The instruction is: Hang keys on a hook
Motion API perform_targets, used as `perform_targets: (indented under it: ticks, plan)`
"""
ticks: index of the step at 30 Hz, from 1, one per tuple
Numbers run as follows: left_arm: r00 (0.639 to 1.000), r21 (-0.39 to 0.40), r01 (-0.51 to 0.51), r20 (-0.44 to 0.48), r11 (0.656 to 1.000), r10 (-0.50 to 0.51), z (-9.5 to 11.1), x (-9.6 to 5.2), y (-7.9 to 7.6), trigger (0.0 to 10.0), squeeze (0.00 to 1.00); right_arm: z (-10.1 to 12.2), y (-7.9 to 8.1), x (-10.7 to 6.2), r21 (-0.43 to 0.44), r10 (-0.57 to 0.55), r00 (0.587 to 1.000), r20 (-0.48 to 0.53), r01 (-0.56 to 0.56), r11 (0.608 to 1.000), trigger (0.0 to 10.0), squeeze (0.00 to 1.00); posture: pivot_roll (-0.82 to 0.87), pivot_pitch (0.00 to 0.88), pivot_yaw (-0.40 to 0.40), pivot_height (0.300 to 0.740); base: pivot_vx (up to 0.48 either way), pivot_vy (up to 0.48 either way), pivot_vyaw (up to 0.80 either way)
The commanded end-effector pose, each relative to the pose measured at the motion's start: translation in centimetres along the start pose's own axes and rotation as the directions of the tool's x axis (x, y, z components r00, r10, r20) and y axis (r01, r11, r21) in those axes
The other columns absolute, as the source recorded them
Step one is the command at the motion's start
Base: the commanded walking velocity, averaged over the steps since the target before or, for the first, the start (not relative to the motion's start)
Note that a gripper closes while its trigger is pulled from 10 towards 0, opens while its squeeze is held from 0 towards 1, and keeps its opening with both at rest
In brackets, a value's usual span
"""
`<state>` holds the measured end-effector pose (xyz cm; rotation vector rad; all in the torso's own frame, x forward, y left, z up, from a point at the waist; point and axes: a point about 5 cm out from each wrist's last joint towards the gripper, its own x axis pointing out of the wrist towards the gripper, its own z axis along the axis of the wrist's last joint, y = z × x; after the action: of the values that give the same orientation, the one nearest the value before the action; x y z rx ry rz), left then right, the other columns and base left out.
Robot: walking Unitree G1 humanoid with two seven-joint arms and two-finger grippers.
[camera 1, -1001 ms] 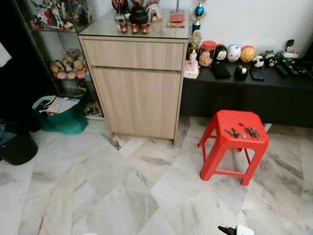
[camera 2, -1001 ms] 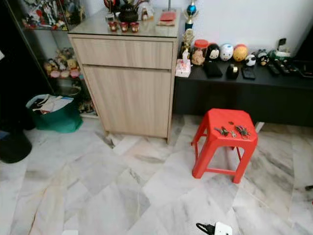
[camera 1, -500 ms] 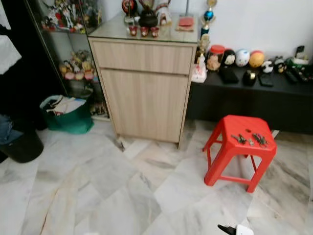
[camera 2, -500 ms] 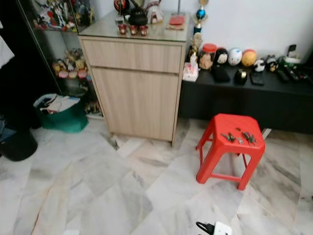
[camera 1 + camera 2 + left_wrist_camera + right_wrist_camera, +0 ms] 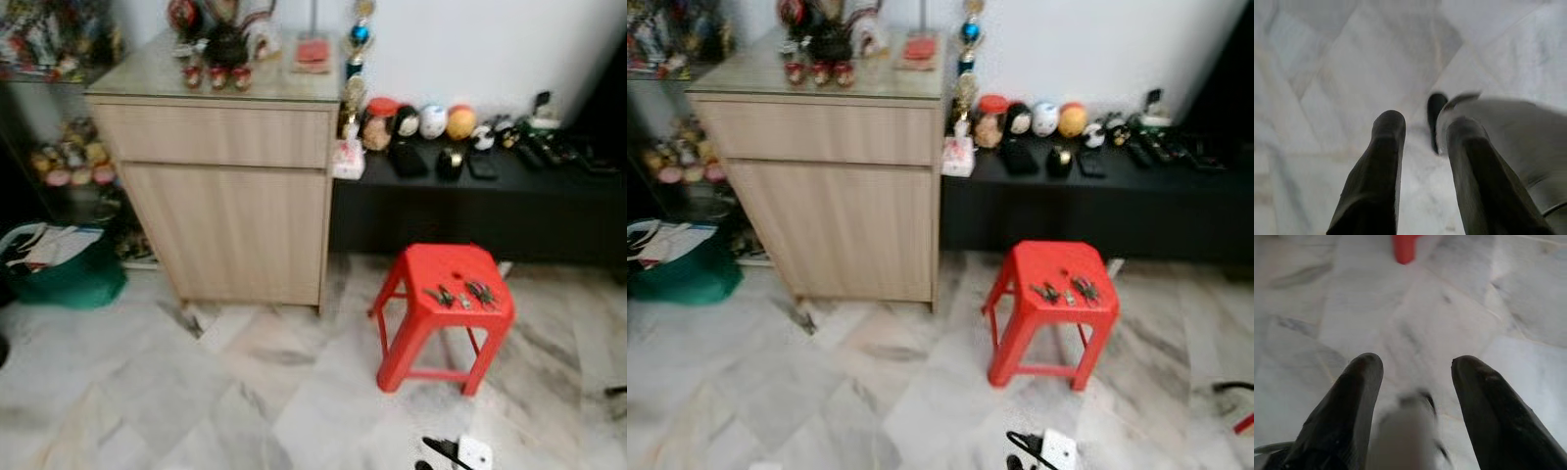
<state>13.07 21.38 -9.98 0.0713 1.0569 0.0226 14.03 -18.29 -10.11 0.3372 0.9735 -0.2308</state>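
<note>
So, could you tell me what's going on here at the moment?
Nothing is being handled yet. The keys lie on top of the red stool, which stands on the marble floor in front of the low black shelf, beside the wooden cabinet. Both arms are moving: the left gripper and the right gripper point down at the floor, open and holding nothing. No hook can be made out in these blurred views.
</note>
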Motion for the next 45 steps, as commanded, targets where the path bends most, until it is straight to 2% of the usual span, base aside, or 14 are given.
perform_targets:
  ticks: [1,26,41,45]
  plan:
    - [1.000,0.005,0.022,-0.002,1.000,-0.022,0.02,0.08,-0.71,10.0,0.00,0.25,-0.84,-0.09,-0.006,-0.020,1.000,0.006,0.020,1.000,10.0,0.00,0.04,0.000,-0.046,0.740,0.386,0.000,0.00]
    - [1.000,0.023,0.022,-0.006,1.000,-0.022,0.10,0.10,-0.59,10.0,0.00,0.30,-0.75,-0.06,0.019,-0.027,1.000,0.010,0.027,0.999,10.0,0.00,0.03,0.000,-0.038,0.740,0.383,0.000,0.00]
    - [1.000,0.015,0.021,0.001,1.000,-0.021,0.17,0.13,-0.83,10.0,0.00,0.51,-1.00,-0.07,0.019,-0.029,0.999,0.018,0.029,0.999,10.0,0.00,0.03,0.000,-0.046,0.740,0.000,0.000,0.00]
    - [1.000,0.014,0.020,0.002,1.000,-0.020,0.18,0.13,-0.81,10.0,0.00,0.48,-0.98,-0.07,0.016,-0.026,1.000,0.016,0.026,1.000,10.0,0.00,0.03,0.000,-0.044,0.740,0.000,-0.277,0.00]
